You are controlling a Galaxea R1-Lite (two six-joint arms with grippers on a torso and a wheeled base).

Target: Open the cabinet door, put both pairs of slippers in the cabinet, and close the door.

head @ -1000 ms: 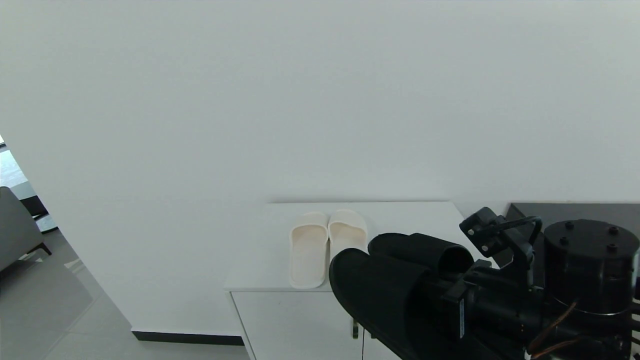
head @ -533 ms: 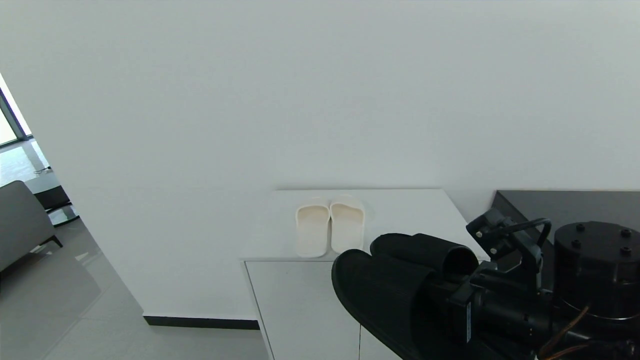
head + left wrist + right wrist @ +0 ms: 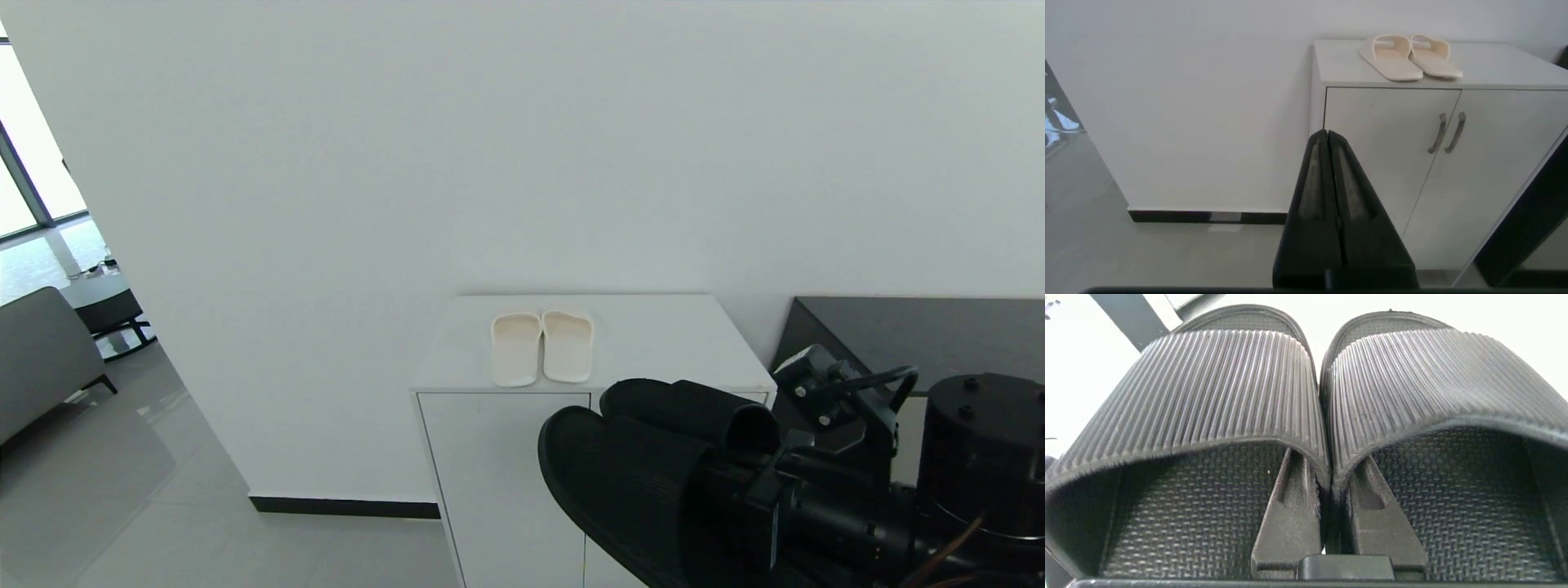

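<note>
Well, black slippers point(image 3: 653, 457) with ribbed straps are held in front of the cabinet point(image 3: 506, 457), right gripper point(image 3: 1327, 490) pinched tight on their touching inner walls. White slippers point(image 3: 542, 346) lie side by side on the cabinet top. Doors closed, inside hidden. Left gripper point(image 3: 1328, 188) pressed together, empty, facing the cabinet.

One pair of slippers point(image 3: 542, 347) sits atop the cabinet point(image 3: 506, 457); the other pair point(image 3: 637, 474) hangs before it, on the right pincer point(image 3: 1327, 469).
</note>
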